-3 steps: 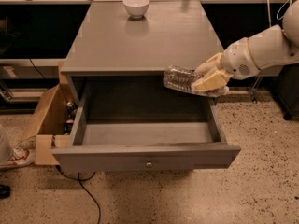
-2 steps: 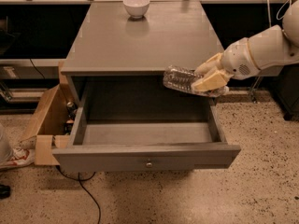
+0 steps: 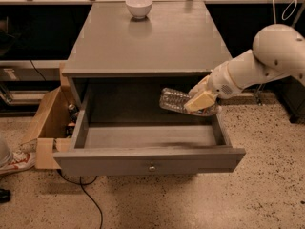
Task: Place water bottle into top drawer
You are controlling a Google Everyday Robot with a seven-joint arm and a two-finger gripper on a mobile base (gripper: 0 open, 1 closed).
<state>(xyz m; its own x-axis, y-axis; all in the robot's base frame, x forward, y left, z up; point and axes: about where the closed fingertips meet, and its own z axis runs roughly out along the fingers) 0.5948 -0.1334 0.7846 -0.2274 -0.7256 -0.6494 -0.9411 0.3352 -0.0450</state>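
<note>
One sideways bottle (image 3: 172, 100), hand (image 3: 199, 98) over drawer (image 3: 147, 159)

Dim light, cabinet top (image 3: 157, 42) sheen, top drawer (image 3: 114, 165) shadowed inside (water bottle (image 3: 174, 99) glinting in pincer (image 3: 200, 104) over its right)

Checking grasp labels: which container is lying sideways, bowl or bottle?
The water bottle, held sideways by the gripper over the right side of the open top drawer. The white bowl stands upright on the cabinet top.

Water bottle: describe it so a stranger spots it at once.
Find the grey cabinet and its open top drawer. Over the drawer's right end, the gripper holds the water bottle lying sideways. It is clear and ribbed, unlike the white bowl on top.
</note>
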